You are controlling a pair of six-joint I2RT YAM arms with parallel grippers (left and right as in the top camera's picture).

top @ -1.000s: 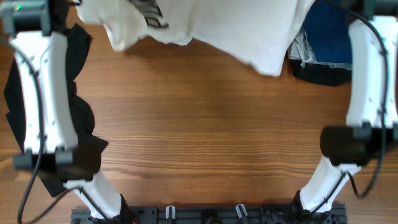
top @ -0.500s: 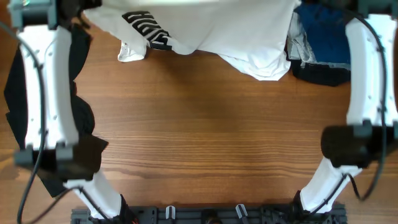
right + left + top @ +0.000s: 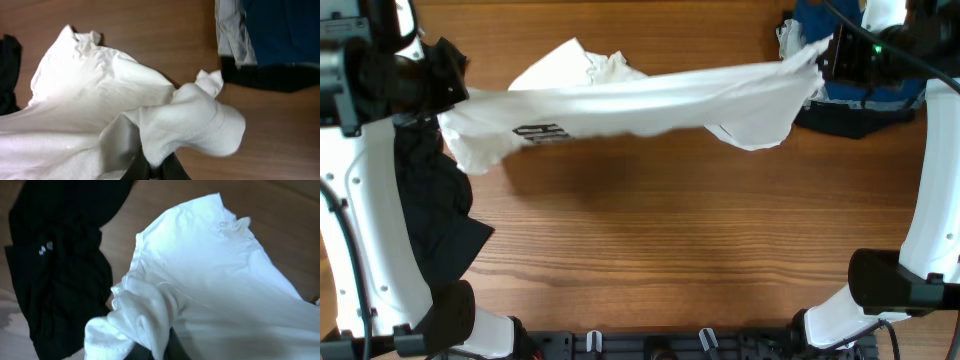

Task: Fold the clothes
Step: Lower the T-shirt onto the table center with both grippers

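A white T-shirt (image 3: 650, 100) with black lettering hangs stretched between my two grippers across the far half of the table. My left gripper (image 3: 450, 95) is shut on its left end, seen bunched in the left wrist view (image 3: 145, 320). My right gripper (image 3: 820, 62) is shut on its right end, bunched in the right wrist view (image 3: 185, 130). The shirt's lower part drapes onto the wood (image 3: 590, 70). The fingertips are mostly hidden by cloth.
A black garment (image 3: 430, 200) lies along the left edge under the left arm, also in the left wrist view (image 3: 55, 255). A blue and black pile of clothes (image 3: 865, 95) sits at the far right, also in the right wrist view (image 3: 270, 35).
Both grippers have moved toward me with the white shirt. The shirt, earlier spread at the far edge, now hangs stretched in a band lower in the view.
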